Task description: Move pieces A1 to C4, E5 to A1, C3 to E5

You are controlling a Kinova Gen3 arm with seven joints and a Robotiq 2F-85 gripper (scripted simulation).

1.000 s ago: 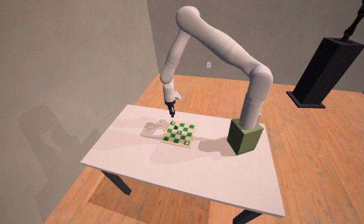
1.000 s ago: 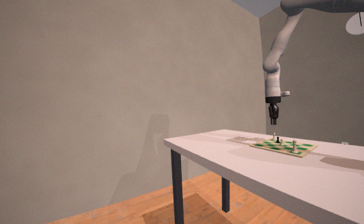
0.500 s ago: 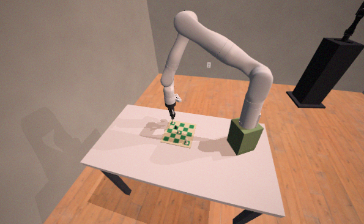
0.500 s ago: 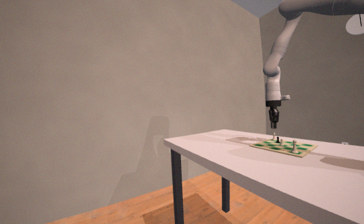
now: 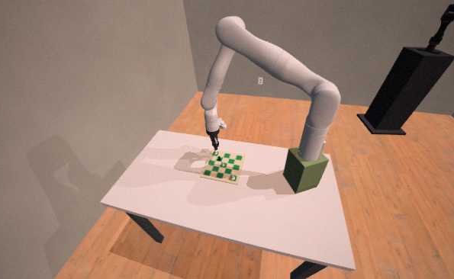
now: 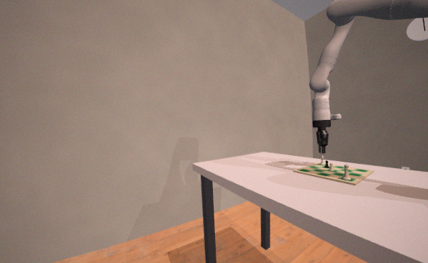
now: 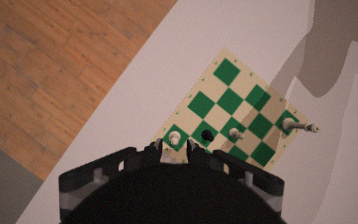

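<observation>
On the white desk (image 5: 177,206) lies the green-and-cream board (image 5: 233,177). At its left corner stands a white pawn (image 7: 174,137), directly under the claw (image 7: 175,148), which hangs partly spread and empty. Rightward come a black pawn (image 7: 207,135), another white pawn (image 7: 235,134) and a taller white piece (image 7: 300,127).

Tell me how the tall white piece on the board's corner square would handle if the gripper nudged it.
The tall white piece looks slender over a small base, so it would probably tip rather than slide. Its round base suggests it may roll once down, possibly off the board.
</observation>
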